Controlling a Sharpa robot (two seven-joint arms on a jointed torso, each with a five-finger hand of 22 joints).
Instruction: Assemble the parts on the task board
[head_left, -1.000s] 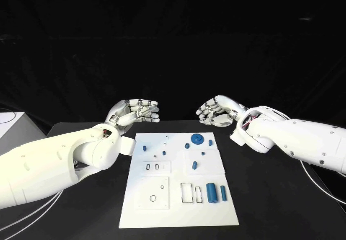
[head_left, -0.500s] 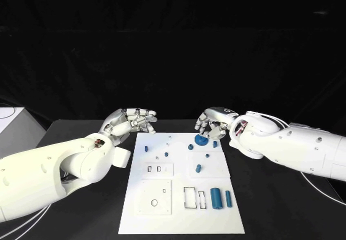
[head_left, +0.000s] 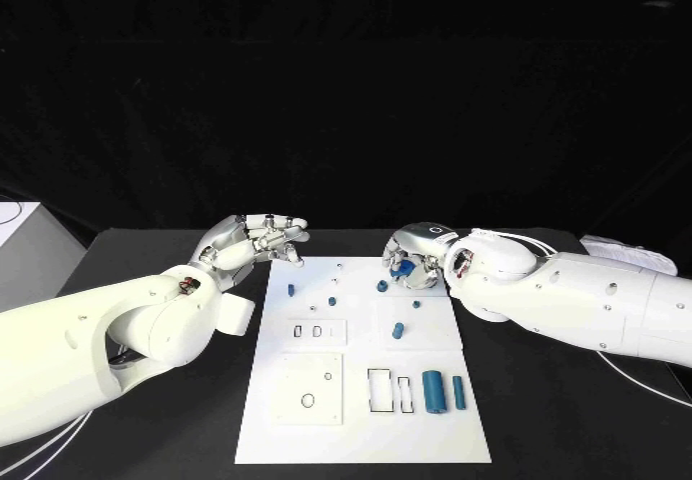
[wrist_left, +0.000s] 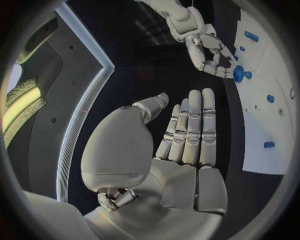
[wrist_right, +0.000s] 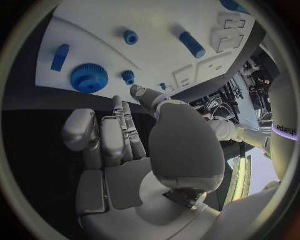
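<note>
The white task board (head_left: 364, 435) lies in the middle of the black table. A blue gear (head_left: 407, 270) sits at its far right corner, partly under my right hand (head_left: 415, 252). In the right wrist view the gear (wrist_right: 89, 78) lies just past the fingertips (wrist_right: 117, 102), which hold nothing. My left hand (head_left: 263, 238) hovers off the board's far left corner, empty, with its fingers (wrist_left: 190, 125) partly curled. Small blue pegs (head_left: 332, 300) stand across the far half. A thick blue cylinder (head_left: 433, 388) and a thinner one (head_left: 460, 392) lie near the front right.
A white box (head_left: 18, 245) stands at the table's left edge, and a pale object (head_left: 629, 252) lies at the back right. Outlined slots (head_left: 378, 390) and a ring mark (head_left: 307, 400) show on the board's near half. White cables (head_left: 649, 385) trail beside the right arm.
The camera view has shifted. My right hand has come down and leftward from behind the board onto the gear's spot. My left hand has stayed near the far left corner.
</note>
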